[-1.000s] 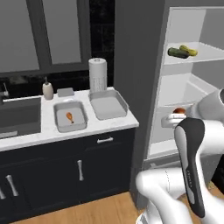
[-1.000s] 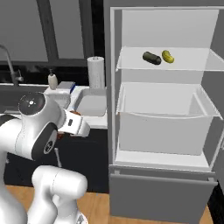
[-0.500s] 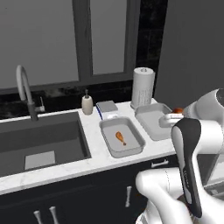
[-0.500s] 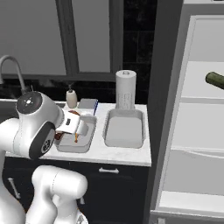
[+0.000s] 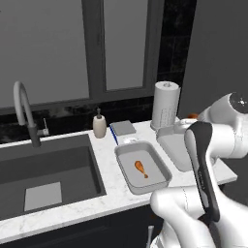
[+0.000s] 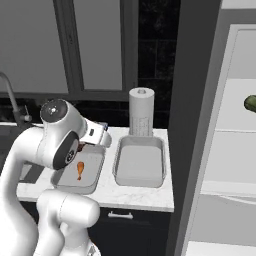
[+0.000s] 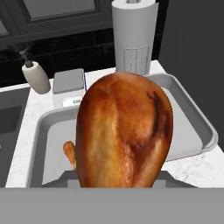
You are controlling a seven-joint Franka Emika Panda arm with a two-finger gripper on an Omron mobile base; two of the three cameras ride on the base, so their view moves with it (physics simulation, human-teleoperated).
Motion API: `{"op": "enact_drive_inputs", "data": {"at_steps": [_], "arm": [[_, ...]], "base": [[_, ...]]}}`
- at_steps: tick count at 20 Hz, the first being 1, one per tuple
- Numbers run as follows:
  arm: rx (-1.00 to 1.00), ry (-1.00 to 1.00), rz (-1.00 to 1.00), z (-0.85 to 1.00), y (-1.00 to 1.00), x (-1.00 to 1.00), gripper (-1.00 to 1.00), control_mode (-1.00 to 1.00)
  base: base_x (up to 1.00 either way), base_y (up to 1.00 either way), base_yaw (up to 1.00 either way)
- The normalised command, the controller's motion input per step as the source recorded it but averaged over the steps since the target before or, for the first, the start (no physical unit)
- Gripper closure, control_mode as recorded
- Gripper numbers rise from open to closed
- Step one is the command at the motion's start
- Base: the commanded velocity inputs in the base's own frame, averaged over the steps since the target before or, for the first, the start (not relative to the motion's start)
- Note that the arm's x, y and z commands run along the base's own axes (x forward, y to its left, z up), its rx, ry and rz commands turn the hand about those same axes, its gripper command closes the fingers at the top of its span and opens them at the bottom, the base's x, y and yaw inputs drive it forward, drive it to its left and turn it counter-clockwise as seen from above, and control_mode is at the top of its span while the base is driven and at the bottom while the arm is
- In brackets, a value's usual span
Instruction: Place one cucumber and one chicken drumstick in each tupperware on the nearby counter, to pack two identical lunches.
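Left base view: the white marble bench (image 5: 109,201) carries two grey tupperware containers side by side near its right end. The left tupperware (image 5: 127,177) holds one chicken drumstick (image 5: 141,169) lying on its floor, thin bone end toward the front of the bench. The right tupperware (image 5: 170,147) sits just beside it, partly hidden by the white arm. A small patch of orange-brown (image 5: 193,116) shows by the arm's wrist above the right container; the gripper itself is hidden behind the arm. Behind the containers stand a paper towel roll (image 5: 165,106), a soap bottle (image 5: 100,125) and a small grey block (image 5: 123,128); the dark sink (image 5: 46,177) lies to the left.

Right base view: the drumstick in the left tupperware (image 6: 79,169) lies near that container's middle. The right tupperware (image 6: 140,161) is bare inside. The arm's wrist hangs over the back edge of the left container. A dark green cucumber (image 6: 250,103) shows at the right edge on a fridge shelf (image 6: 235,125).

Hand view: a second chicken drumstick (image 7: 123,133) is seen close up, bulbous end up, clamped in the gripper, whose tips are hidden behind the meat. Beneath and behind it lie both containers.
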Motion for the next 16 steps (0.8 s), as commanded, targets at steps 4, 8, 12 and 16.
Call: {"op": "enact_drive_inputs", "data": {"at_steps": [4,8,12,16], "arm": [[0.00,0.03,0.00,-0.34,-0.27,0.88,1.00,-1.00],[-0.06,0.12,0.00,-0.67,-0.35,0.84,1.00,-1.00],[-0.07,0.14,0.02,-0.74,-0.54,0.62,1.00,-1.00],[-0.04,0.09,0.07,-0.70,-0.55,0.50,1.00,-1.00]], "base": [[0.00,0.00,0.00],[0.00,0.00,0.00],[0.00,0.00,0.00],[0.00,0.00,0.00]]}}
